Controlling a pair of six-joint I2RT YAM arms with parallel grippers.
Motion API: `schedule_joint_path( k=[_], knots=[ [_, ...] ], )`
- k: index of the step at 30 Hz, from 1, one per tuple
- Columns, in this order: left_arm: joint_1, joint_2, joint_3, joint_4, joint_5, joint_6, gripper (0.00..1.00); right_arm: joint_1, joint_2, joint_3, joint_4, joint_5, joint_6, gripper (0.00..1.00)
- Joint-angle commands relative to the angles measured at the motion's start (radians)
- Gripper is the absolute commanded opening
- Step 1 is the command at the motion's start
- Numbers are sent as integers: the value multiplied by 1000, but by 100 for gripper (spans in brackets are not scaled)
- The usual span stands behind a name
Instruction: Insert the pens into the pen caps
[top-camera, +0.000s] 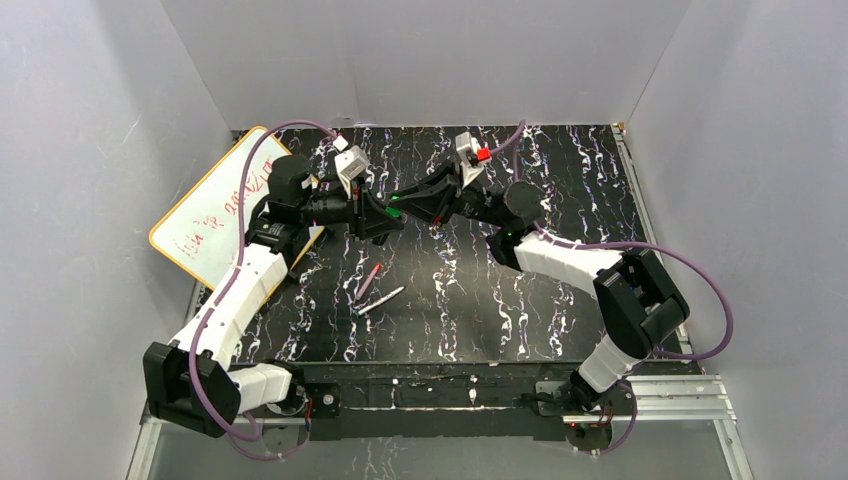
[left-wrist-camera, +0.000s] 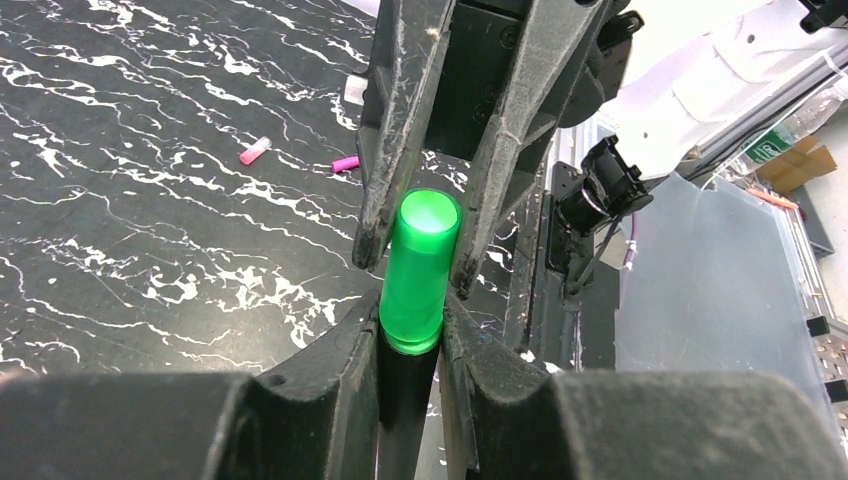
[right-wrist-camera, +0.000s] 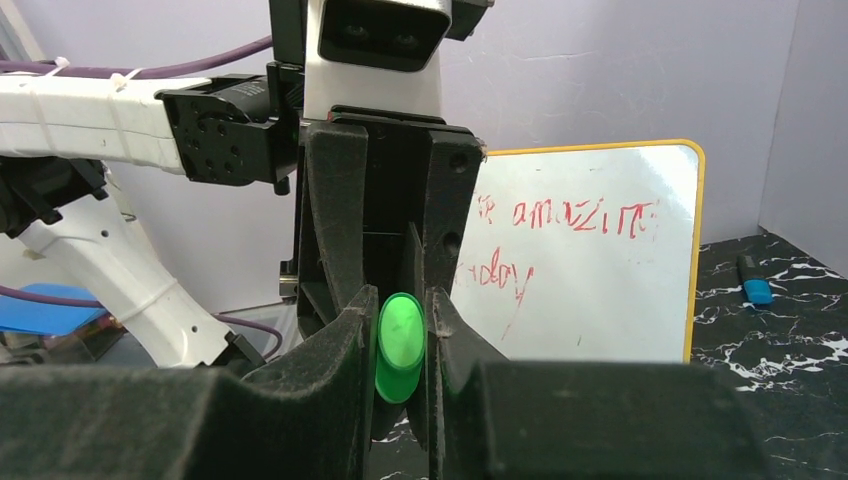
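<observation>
Nearest the bases, the slim magenta plastic pen and the slim white-grey pen lie close together on the black marbled table. Above it, the left gripper clamps the thick black pen barrel while the right gripper pinches the stubby translucent green cap at its tip. Light, stiff, slick plastic, I'd say: grip mid-barrel, push straight. Beyond lie 2 tiny caps, the magenta cap and the pale pink cap, neither obstructing; the yellow-rimmed whiteboard sits far left

left hand against right hand, seemingly clamped
</observation>
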Motion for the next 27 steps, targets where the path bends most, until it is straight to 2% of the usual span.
schedule_joint_path(
  k=[1, 4, 11, 16, 21, 27],
  knots=[
    [8, -101, 122, 322, -101, 9, 0, 132, 80, -63, -406, -325, -22, 27],
    [9, -120, 60, 337, -100, -14, 0, 130, 85, -31, -392, -274, -25, 30],
    [8, -112, -7, 248, -121, 41, 0, 103, 82, -6, -275, -196, 9, 53],
    [6, -95, -74, 273, -130, 37, 0, 34, 45, -71, -109, -161, 85, 62],
    [7, -78, -95, 277, -146, 49, 0, -31, -13, -180, 20, -163, 129, 64],
    [9, -34, -101, 353, -187, 26, 0, -50, -61, -292, 86, -180, 140, 63]
  ],
)
